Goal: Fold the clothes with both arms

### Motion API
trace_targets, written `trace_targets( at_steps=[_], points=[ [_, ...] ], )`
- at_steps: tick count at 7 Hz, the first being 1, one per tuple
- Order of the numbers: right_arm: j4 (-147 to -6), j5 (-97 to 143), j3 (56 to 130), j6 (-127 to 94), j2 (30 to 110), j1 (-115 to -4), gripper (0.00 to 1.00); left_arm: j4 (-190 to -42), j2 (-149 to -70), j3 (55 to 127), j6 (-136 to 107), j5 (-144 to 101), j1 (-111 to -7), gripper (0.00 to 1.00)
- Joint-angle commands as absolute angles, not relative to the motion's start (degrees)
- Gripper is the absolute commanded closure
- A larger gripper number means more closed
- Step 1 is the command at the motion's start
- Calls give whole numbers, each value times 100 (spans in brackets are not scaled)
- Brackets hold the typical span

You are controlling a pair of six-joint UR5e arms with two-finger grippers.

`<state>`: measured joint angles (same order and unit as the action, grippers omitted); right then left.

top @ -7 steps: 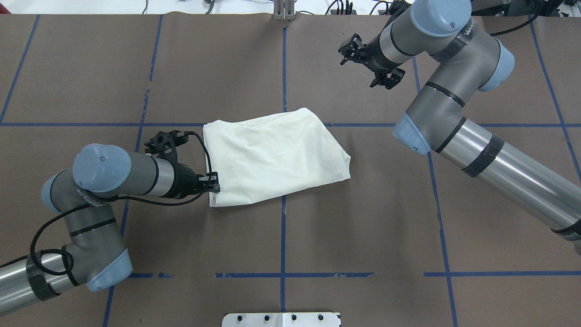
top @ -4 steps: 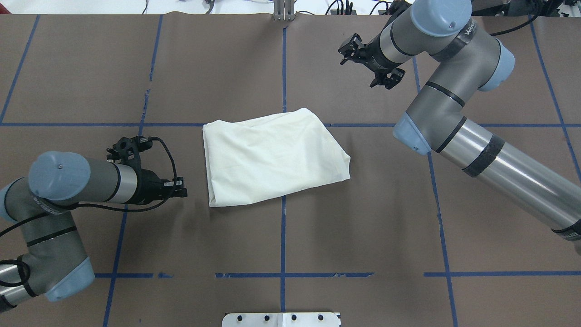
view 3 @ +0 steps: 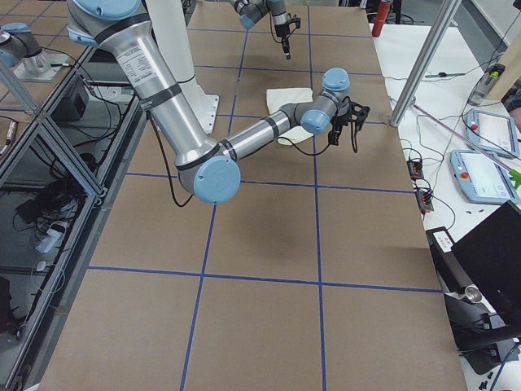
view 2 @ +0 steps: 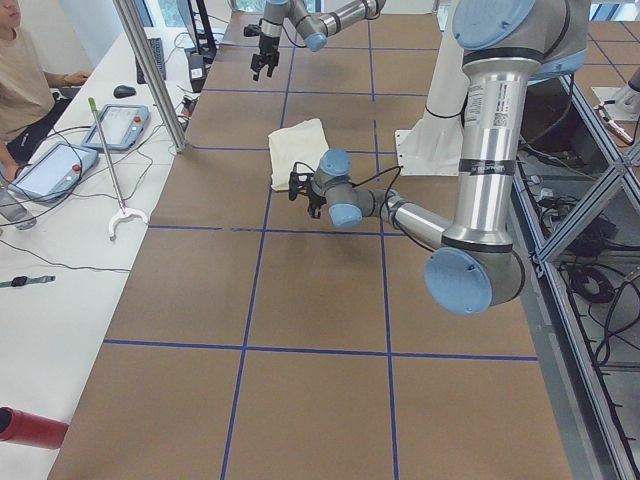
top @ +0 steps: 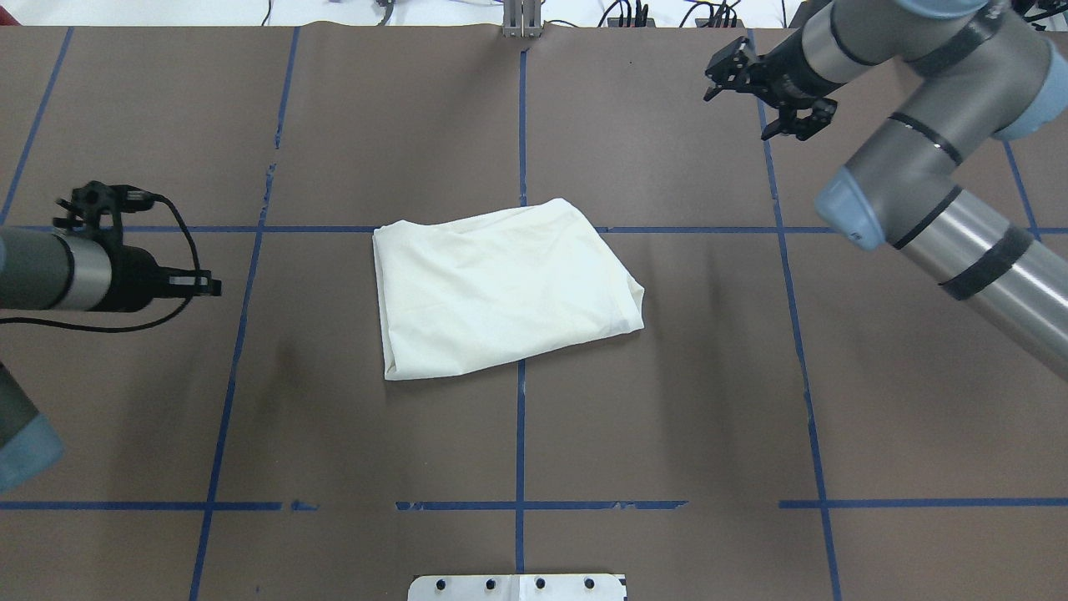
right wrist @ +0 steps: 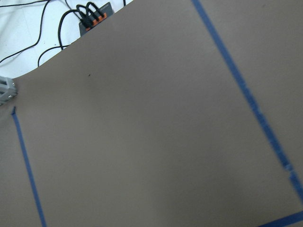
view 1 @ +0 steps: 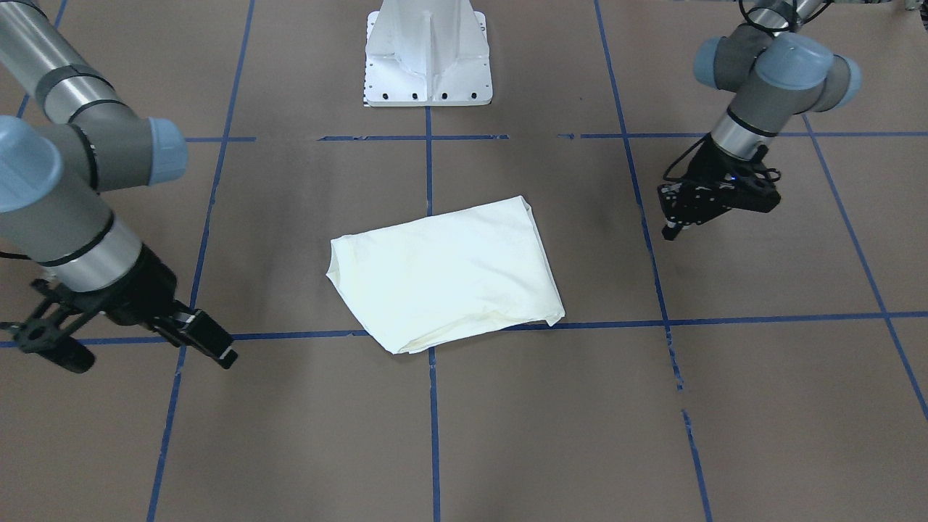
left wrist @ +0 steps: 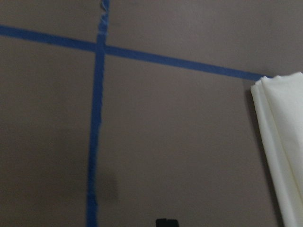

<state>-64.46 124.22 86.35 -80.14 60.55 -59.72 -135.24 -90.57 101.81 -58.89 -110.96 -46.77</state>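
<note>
1. Since the earlier overhead frames, the left gripper [top: 210,286] is drawn back from the near-left corner of the T-shirt [top: 501,284] to a spot well off to its left. The right gripper [top: 722,73] is shifted farther right along the far edge. The shirt is left unmoved.
2. The left gripper's fingers are seen pressed together with nothing held. The right gripper's fingers are parted.
3. The T-shirt is folded into a compact, slanted four-sided pad of soft cream cloth, marked by faint creases, with stacked fold edges shown in the left wrist view. It is laid flat near the middle of the table [top: 667,401], across a crossing of tape lines [top: 520,434], well apart from both grippers.
4. The right arm [top: 959,242] and the left arm [top: 50,271] are built of smooth grey-silver tubes with rounded light-blue caps. A black cable [top: 185,238] is looped at the left wrist.
5. The table is covered by a matte brown sheet, divided by blue tape that is torn in places. A white pedestal base [view 1: 428,51] is bolted at the robot's edge.
6. Beside the table, a white bench [view 2: 60,260] is strewn with tablets [view 2: 50,170] and cables. A seated person [view 2: 25,80] and an aluminium post [view 2: 150,75] are seen there.
</note>
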Motion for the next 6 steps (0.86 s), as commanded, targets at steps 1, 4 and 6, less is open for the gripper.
trace_targets(
  at_steps=[1, 4, 6],
  points=[
    [-6460, 13216, 8798, -6319, 6817, -7010, 0, -13335, -8799, 10029, -3971, -11941, -6189, 100],
    [-7989, 13289, 9068, -3790, 7031, -7802, 0, -11414, -9043, 10081, -1115, -12173, -8045, 100],
    [-9870, 13272, 9813, -1829, 7406, -8093, 0, -10787, -9061, 9968, -1090, -13080, -8383, 56]
  ],
)
